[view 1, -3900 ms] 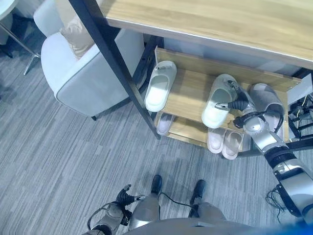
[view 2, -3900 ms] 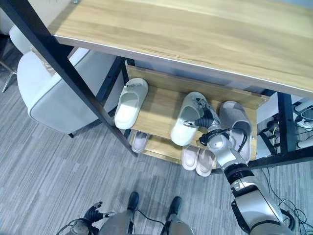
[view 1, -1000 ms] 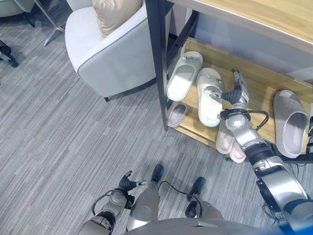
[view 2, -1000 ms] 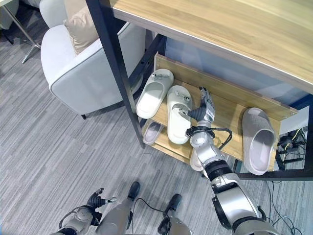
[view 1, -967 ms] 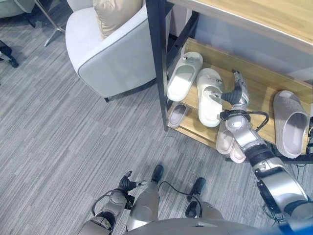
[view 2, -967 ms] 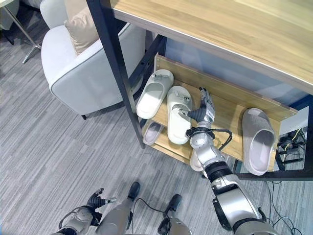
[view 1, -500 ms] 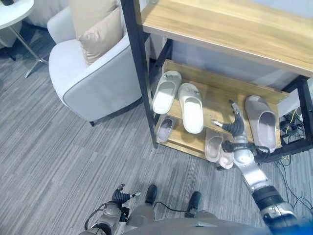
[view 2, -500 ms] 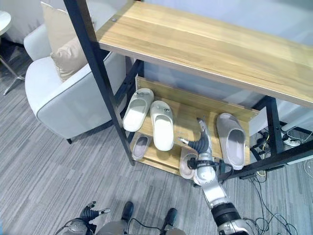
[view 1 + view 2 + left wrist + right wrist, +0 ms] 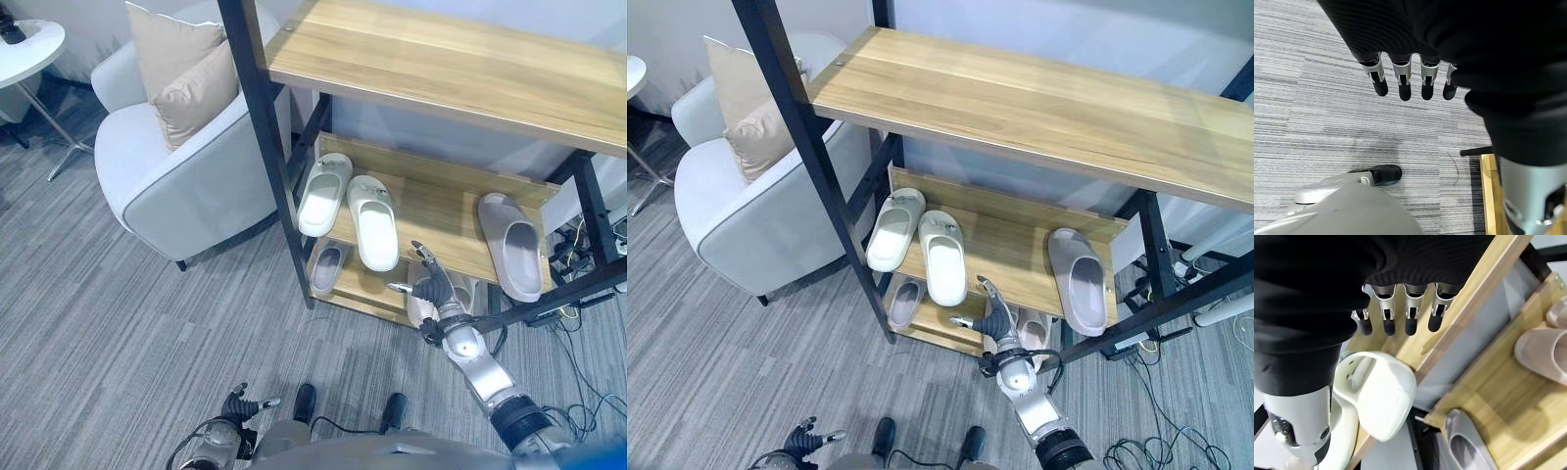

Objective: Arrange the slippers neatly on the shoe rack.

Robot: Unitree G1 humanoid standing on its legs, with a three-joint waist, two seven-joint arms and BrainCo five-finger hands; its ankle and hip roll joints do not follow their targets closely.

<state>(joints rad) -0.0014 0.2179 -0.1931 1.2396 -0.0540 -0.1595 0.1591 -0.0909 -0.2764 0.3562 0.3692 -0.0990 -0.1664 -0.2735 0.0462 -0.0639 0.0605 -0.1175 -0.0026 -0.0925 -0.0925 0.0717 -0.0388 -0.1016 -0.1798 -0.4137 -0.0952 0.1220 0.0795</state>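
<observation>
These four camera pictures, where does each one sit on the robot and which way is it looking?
Left eye view: on the head, looking down at the shoe rack; right hand reaches in.
Right eye view: beside it, same scene; both show the cream slippers and grey slipper.
Left wrist view: on the left wrist, facing carpet past the open left hand.
Right wrist view: on the right wrist, facing the rack past straight fingers.
</observation>
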